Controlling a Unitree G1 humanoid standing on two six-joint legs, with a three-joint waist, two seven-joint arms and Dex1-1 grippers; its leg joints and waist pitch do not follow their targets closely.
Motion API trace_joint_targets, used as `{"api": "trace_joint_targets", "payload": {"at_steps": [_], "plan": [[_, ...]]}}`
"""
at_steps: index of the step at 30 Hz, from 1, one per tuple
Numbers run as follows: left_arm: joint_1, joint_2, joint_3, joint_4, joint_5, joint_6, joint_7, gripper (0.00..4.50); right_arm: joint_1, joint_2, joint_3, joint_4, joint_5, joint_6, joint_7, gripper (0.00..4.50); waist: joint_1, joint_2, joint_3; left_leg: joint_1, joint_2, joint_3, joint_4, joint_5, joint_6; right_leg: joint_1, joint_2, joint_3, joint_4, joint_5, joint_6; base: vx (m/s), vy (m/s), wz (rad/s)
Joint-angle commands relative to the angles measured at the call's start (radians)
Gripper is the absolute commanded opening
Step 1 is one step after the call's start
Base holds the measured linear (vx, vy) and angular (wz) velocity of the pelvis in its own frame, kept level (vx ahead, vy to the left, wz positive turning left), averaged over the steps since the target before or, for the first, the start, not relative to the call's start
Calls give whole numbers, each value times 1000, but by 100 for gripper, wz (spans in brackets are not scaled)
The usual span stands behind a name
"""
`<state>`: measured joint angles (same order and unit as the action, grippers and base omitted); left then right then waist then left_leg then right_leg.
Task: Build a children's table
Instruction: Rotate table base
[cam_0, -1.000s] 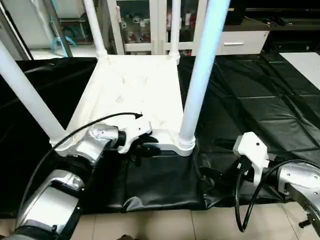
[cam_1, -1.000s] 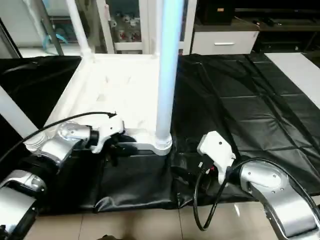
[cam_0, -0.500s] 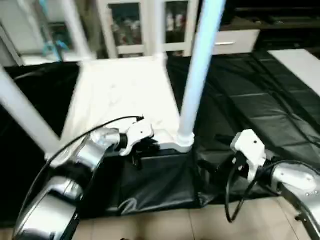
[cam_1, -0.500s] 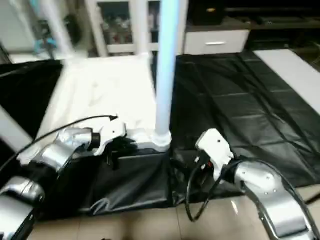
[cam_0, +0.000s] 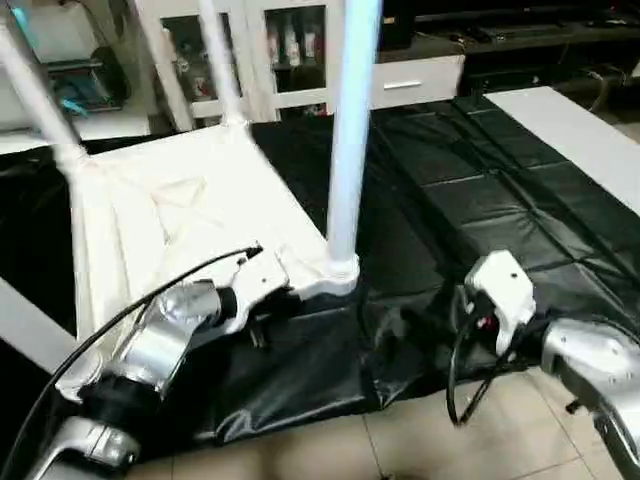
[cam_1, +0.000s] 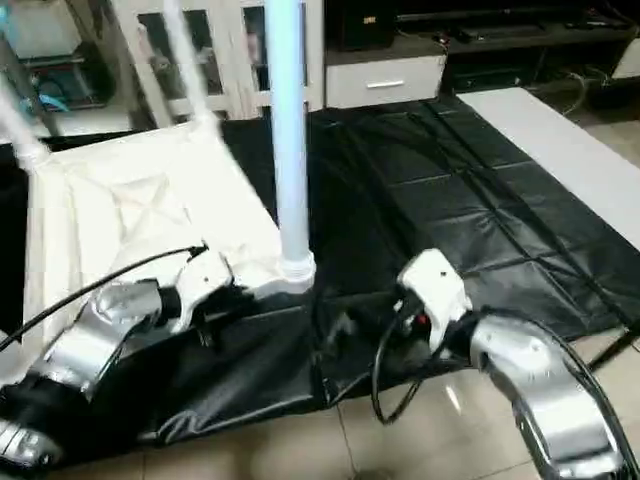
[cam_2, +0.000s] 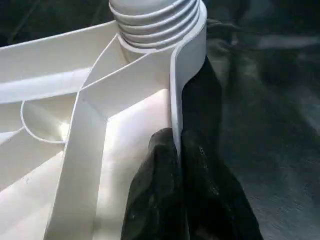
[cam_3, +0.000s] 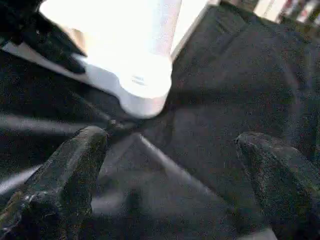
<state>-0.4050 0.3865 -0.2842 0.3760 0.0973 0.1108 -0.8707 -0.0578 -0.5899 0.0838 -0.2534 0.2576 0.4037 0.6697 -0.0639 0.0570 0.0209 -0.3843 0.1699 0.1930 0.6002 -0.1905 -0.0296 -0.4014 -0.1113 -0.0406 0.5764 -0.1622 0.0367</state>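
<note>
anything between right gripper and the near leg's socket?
Nothing but bare, wrinkled black cover between the open right gripper and the socket, per the right wrist view.

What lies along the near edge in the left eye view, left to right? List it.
left gripper, pinching the rim of the tabletop → near-corner leg standing in its socket → black cover → right gripper, open above the cover
</note>
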Motion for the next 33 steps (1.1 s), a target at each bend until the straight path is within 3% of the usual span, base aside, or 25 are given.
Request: {"api": "trace_joint_targets", "payload": {"at_steps": [1, 4, 5, 8, 13, 16, 21, 25, 26, 27, 28, 33], "plan": [[24, -14, -32, -3, -12, -10, -14, 0, -16, 3, -13, 0, 10, 8, 16, 450, 10, -18, -44, 18, 49, -26, -85, -393, 45, 24, -26, 21, -76, -329, -207, 0, 0, 0], [18, -24, -26, 2, -38, -42, -36, 0, -37, -5, -22, 13, 35, 3, 52, 450, 25, -23, -45, 15, 50, -22, -84, -338, 60, 29, -26, 22, -71, -289, -215, 0, 0, 0], [14, -28, -21, 5, -44, -45, -36, 32, -41, -6, -24, 19, 38, 2, 57, 450, 28, -25, -46, 16, 50, -21, -83, -332, 63, 29, -26, 22, -70, -285, -217, 0, 0, 0], [-8, -46, 8, 16, -73, -36, -40, 64, -60, -11, -33, 43, 51, -4, 74, 450, 39, -28, -47, 14, 50, -19, -81, -301, 71, 30, -28, 22, -68, -280, -224, 0, 0, 0], [-68, -38, -2, 54, -96, -28, -141, 84, -98, -20, -29, 75, 66, -10, 120, 450, 60, -38, -46, 19, 54, -15, -83, -282, 58, 27, -25, 24, -63, -264, -226, 0, 0, 0], [-104, -30, -14, 103, -80, -51, -171, 84, -111, -25, -25, 78, 67, -8, 137, 450, 67, -38, -45, 21, 52, -13, -81, -266, 53, 28, -26, 26, -60, -236, -227, 0, 0, 0], [-157, -29, -20, 180, -57, -82, -171, 84, -117, -32, -23, 82, 68, -13, 151, 450, 70, -40, -46, 19, 52, -13, -78, -235, 64, 35, -28, 26, -55, -182, -248, 0, 0, 0], [-194, -31, -27, 227, -49, -95, -186, 84, -117, -36, -26, 81, 63, -12, 163, 450, 70, -42, -44, 20, 53, -13, -79, -258, 56, 34, -30, 26, -58, -228, -246, 0, 0, 0], [-206, -31, -38, 253, -37, -100, -194, 84, -117, -37, -27, 80, 59, -12, 163, 450, 71, -32, -44, 21, 53, -15, -79, -259, 51, 34, -30, 26, -56, -223, -249, 0, 0, 0], [-207, -31, -39, 255, -36, -100, -194, 84, -118, -36, -28, 80, 59, -12, 163, 450, 67, -39, -44, 20, 51, -13, -79, -263, 51, 33, -26, 26, -59, -222, -247, 0, 0, 0], [-214, -33, -45, 276, -28, -99, -189, 84, -121, -34, -30, 82, 57, -10, 160, 450, 69, -35, -44, 20, 52, -14, -79, -263, 49, 35, -28, 26, -58, -219, -249, 0, 0, 0], [-223, -37, -55, 310, -23, -98, -210, 69, -135, -30, -33, 98, 54, -11, 156, 450, 67, -38, -43, 21, 53, -15, -80, -288, 41, 34, -29, 25, -61, -249, -249, 0, 0, 0]]}}
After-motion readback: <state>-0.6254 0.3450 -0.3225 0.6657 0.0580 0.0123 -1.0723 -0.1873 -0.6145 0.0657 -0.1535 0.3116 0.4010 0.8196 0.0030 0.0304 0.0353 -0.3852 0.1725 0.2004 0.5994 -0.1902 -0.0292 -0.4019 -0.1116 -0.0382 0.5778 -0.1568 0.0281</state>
